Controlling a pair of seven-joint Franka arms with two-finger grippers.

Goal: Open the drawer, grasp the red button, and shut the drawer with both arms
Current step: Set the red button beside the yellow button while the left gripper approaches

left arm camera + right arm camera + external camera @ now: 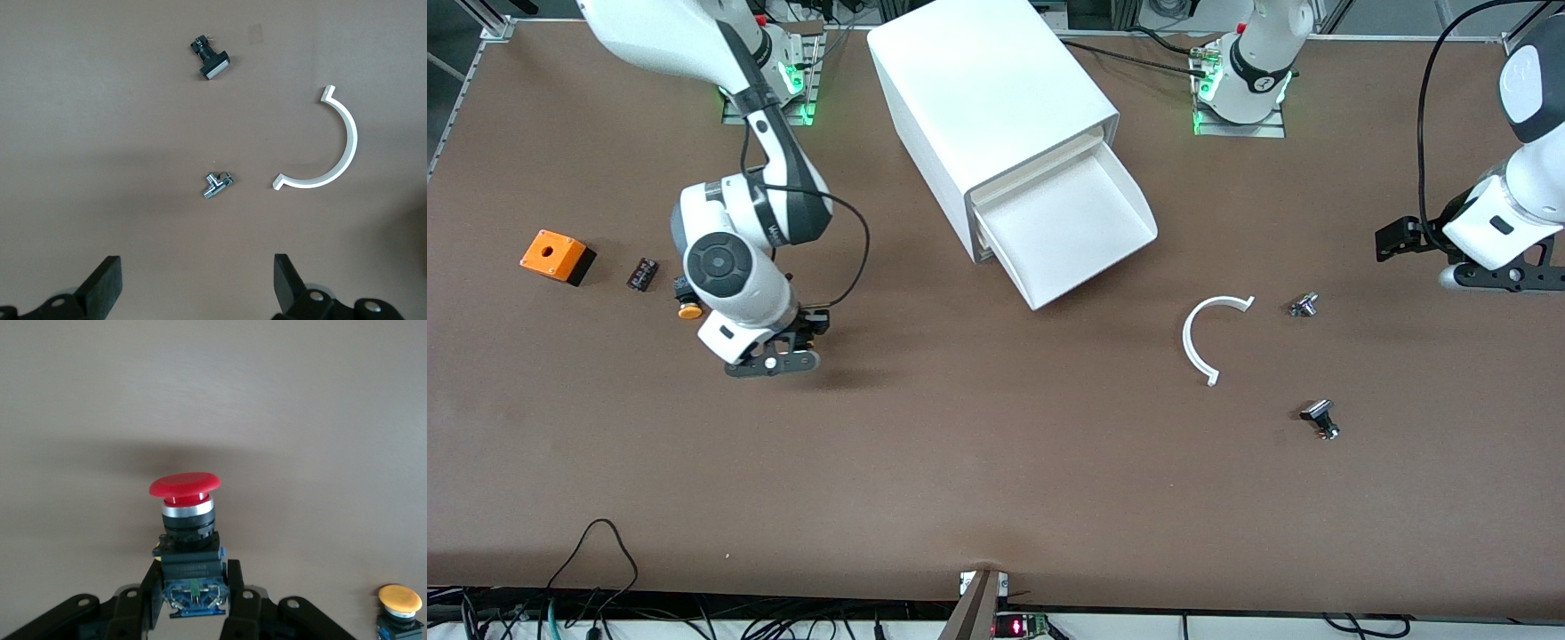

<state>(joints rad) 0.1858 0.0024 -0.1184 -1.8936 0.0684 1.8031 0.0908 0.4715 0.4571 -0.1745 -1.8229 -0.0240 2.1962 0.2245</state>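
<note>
My right gripper (192, 577) is shut on the black square body of the button (185, 485), whose round red cap points away from the fingers. In the front view that gripper (796, 345) hangs low over the table toward the right arm's end; the button is hidden there by the hand. The drawer (1076, 222) stands pulled out of the white cabinet (987, 98), and its tray looks empty. My left gripper (1405, 240) hovers open at the left arm's end of the table, with nothing between its fingers (107, 283).
An orange box with a hole (556, 256), a small black part (642, 273) and a yellow-capped button (688, 307) lie beside the right hand. A white C-shaped piece (1209, 338), a metal fitting (1304, 305) and a black-headed part (1320, 418) lie toward the left arm's end.
</note>
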